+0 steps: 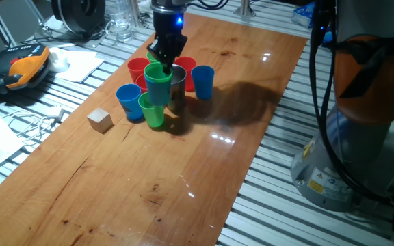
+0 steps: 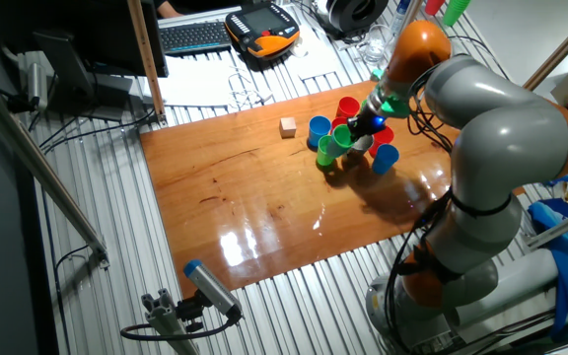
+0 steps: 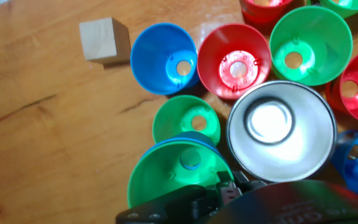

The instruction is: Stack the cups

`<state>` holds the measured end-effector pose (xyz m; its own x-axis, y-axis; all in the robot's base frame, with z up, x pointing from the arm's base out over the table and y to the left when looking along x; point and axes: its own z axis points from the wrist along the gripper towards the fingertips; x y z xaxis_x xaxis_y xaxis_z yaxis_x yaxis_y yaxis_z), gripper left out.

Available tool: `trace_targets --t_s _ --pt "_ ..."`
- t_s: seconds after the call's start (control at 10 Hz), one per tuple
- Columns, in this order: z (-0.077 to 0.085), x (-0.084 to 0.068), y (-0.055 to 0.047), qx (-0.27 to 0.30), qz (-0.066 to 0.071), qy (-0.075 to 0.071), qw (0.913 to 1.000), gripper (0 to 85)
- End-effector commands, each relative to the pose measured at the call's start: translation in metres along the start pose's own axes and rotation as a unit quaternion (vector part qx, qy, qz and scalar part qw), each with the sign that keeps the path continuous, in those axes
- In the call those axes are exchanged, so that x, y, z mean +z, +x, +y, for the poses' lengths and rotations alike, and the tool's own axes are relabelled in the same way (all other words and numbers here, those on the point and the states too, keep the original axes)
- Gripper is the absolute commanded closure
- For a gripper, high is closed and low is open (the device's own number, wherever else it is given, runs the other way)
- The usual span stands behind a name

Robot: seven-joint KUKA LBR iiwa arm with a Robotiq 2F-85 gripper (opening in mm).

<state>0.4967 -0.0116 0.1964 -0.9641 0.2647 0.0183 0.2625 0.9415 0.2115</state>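
Gripper (image 1: 166,63) clamped on the rim of a green cup (image 1: 158,83), raised above the cluster mid-table. Hand view count: four green cups, one nested over blue; three or four red; two or three blue; one steel cup (image 3: 281,130). One wooden cube (image 1: 100,120) stands apart.

red cups (image 3: 234,61), green cups (image 3: 310,45) and blue cups (image 3: 164,59) are showing beside a shiny steel cup (image 3: 281,129); pale wooden cube (image 3: 104,40) is sitting on brown table (image 1: 149,184).
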Motion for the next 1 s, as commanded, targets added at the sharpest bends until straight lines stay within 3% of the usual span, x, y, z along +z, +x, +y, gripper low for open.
trace_targets --t_s 0.0,0.3,0.6,0.9 --pt "0.001 0.002 -0.002 0.0 -0.002 0.001 1.0 85.0" --pt "0.003 0.013 -0.009 -0.002 -0.009 0.013 0.9999 85.0" --pt "0.005 0.019 -0.016 -0.001 -0.014 0.011 0.9998 85.0" --pt "0.006 0.04 -0.023 0.005 -0.028 0.013 0.9995 85.0"
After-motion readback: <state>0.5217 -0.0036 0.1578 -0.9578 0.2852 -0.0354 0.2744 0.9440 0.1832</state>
